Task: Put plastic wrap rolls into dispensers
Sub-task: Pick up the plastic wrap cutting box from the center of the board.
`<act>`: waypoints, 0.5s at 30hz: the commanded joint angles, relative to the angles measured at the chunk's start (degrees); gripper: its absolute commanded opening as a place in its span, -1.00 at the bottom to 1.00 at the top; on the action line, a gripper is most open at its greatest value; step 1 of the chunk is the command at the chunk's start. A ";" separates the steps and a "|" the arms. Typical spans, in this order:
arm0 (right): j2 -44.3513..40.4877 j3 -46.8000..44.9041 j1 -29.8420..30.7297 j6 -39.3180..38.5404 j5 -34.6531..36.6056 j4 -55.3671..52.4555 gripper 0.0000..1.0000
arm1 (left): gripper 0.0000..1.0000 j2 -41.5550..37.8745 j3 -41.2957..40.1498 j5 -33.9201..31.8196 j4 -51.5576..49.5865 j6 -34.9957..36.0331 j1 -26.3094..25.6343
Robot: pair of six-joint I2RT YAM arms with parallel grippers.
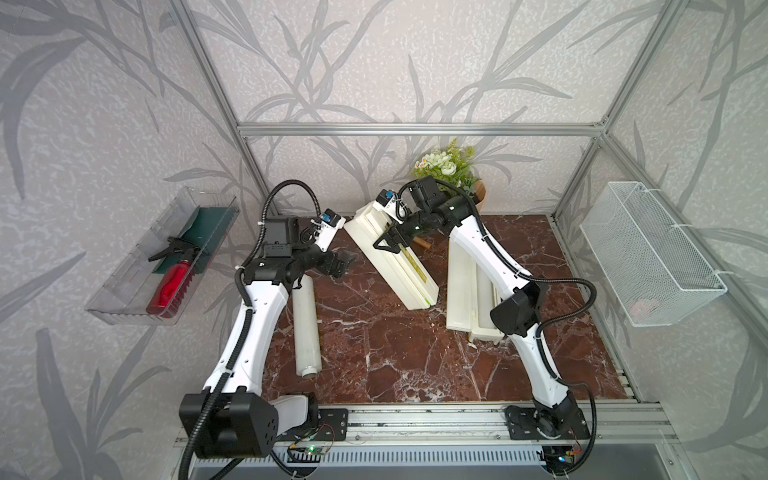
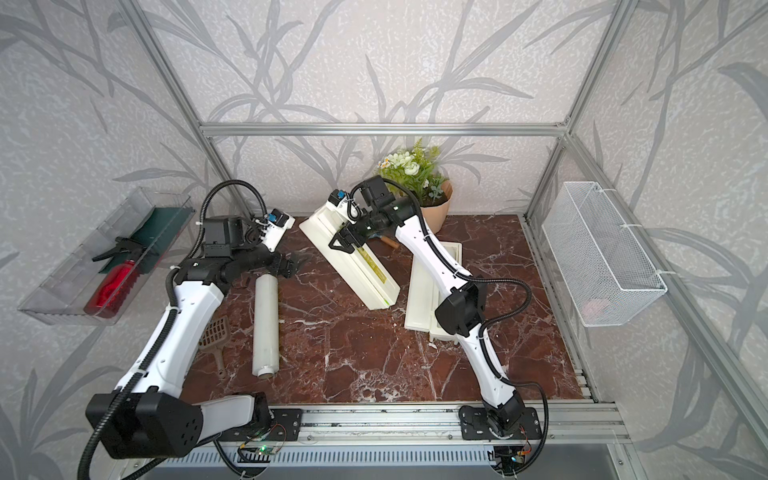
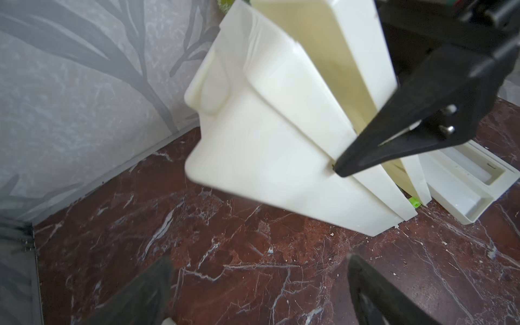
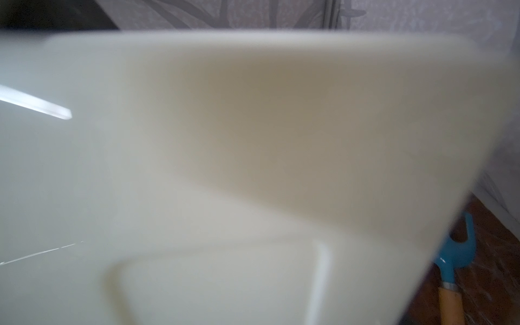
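**Top views.** Red marble worktop (image 1: 374, 353). One plastic wrap roll (image 1: 305, 328) lies lengthwise near the left edge, outside any box. The far dispenser (image 1: 409, 274) runs slantwise from the far edge toward the centre. The right dispenser (image 1: 461, 286) lies open nearer the right edge, partly under the right arm; what it contains is unclear. Left hand (image 1: 345, 265): fingers apart, empty, near the roll's far end. Right hand (image 1: 386, 244): fingers spread wide on the far dispenser. A brown scoop (image 2: 214, 336) shows in a top view, not in both: the left arm covers it.

**Left wrist.** The left hand's two fingers (image 3: 140, 292), blurred and cut off, stand apart over bare worktop. One right-hand fingertip touches the far dispenser's lid seam; its partner is hidden.

**Right wrist.** Blurred cream plastic fills nearly everything. A blue-headed tool (image 4: 453, 270) with a wooden handle lies beyond it.
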 commanded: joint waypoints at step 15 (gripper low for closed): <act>-3.33 -3.11 -0.28 -34.09 -14.04 -13.50 0.46 | 0.99 2.80 7.28 15.01 -16.71 19.47 0.39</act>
